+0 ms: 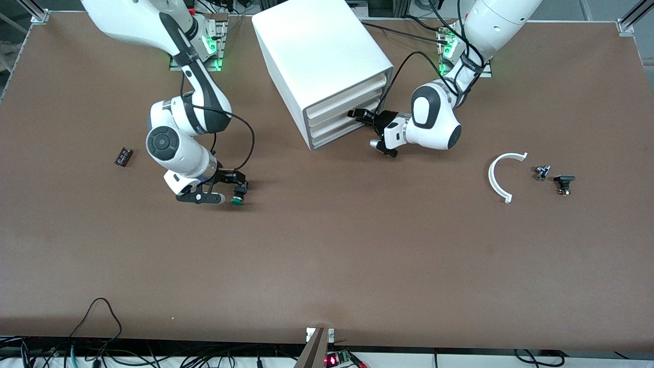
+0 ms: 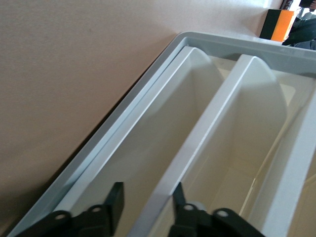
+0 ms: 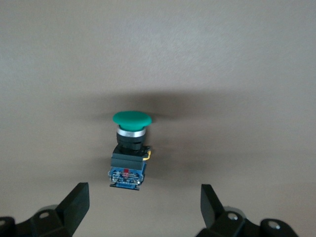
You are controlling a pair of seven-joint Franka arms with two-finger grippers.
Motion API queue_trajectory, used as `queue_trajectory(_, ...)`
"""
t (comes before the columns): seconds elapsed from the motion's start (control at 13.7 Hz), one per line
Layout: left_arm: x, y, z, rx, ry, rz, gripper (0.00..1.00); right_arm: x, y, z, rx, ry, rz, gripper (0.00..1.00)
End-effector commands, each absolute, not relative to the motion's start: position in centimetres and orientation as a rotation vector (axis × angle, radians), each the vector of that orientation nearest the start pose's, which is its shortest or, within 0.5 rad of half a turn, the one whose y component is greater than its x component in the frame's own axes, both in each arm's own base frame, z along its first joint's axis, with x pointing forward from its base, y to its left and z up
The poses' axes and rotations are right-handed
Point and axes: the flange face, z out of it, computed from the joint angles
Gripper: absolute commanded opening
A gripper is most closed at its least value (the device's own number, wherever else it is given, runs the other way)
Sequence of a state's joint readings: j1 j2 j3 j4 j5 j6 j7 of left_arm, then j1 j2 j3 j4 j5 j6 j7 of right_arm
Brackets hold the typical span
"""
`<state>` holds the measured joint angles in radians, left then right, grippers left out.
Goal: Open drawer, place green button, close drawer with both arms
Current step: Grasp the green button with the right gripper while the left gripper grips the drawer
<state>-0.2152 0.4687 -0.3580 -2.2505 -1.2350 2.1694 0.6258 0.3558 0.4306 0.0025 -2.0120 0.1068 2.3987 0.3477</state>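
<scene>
The white cabinet (image 1: 322, 56) stands at the table's back middle with all four fronts closed; the drawer (image 1: 338, 136) is the lowest front. My left gripper (image 1: 361, 116) is at the fronts, half open and closing. In the left wrist view (image 2: 146, 202) its fingers (image 2: 114, 200) straddle a white front lip without touching it, beside the recess nearest the table (image 2: 148, 148). The button (image 1: 238, 194), with a green cap and a dark body, lies on its side on the table. My right gripper (image 1: 231, 188) is open and low over it. In the right wrist view the button (image 3: 129, 148) lies just ahead of the open gripper (image 3: 143, 200).
A flat black block (image 1: 123, 156) lies toward the right arm's end. A white curved strip (image 1: 503, 176) and two small dark parts (image 1: 542, 172) (image 1: 564, 183) lie toward the left arm's end. An orange cube (image 2: 279, 23) shows in the left wrist view.
</scene>
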Motion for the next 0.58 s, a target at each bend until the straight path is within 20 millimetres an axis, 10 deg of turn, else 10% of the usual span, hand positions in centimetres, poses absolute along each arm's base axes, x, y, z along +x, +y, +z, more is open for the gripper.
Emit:
queue_trajectory(0.0, 39.7, -30.0, 15.6, 2.153, -0.148, -0.514, 0.0, 55.2, 22.9, 21.4, -3.095, 0.222, 0.075, 1.0)
queue_trajectory(0.51, 47.6, -22.8, 18.5, 2.258, -0.102, -0.293, 0.0, 55.6, 23.3, 18.3, -3.105, 0.264, 0.07, 1.0)
